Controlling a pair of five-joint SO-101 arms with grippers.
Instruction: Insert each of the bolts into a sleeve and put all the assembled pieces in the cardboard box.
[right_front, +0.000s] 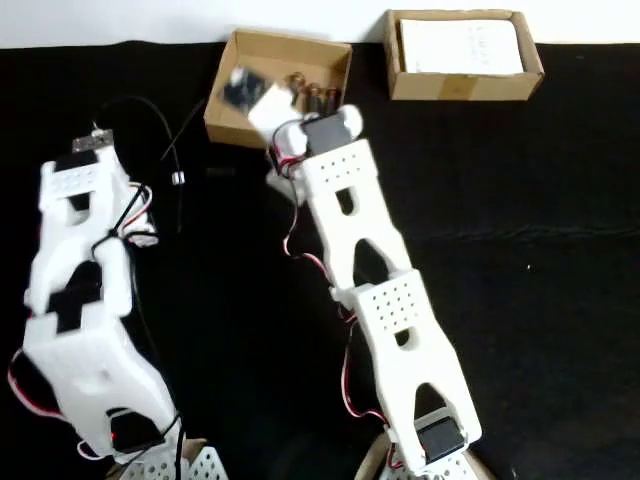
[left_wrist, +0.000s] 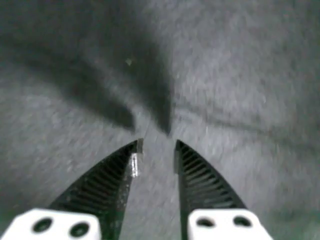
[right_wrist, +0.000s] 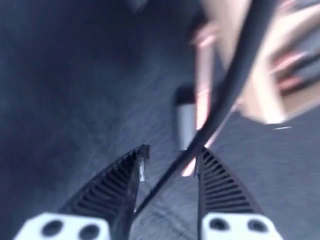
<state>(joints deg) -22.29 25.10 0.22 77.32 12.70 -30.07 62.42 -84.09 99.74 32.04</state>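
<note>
Left end effector (left_wrist: 155, 146) is open a little, empty. Right end effector (right_wrist: 170, 154) is open, empty, by the cardboard box (right_front: 222, 105).

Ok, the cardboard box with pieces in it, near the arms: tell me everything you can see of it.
The cardboard box is a shallow open-topped tray of plain brown card. It sits slightly askew on the black cloth at the table's far side. Several brownish cylindrical pieces lie side by side in its right part as the high view shows it. Beside them is a dark shape, too smeared to identify. An arm's white wrist overhangs the near edge; contact cannot be told.
</note>
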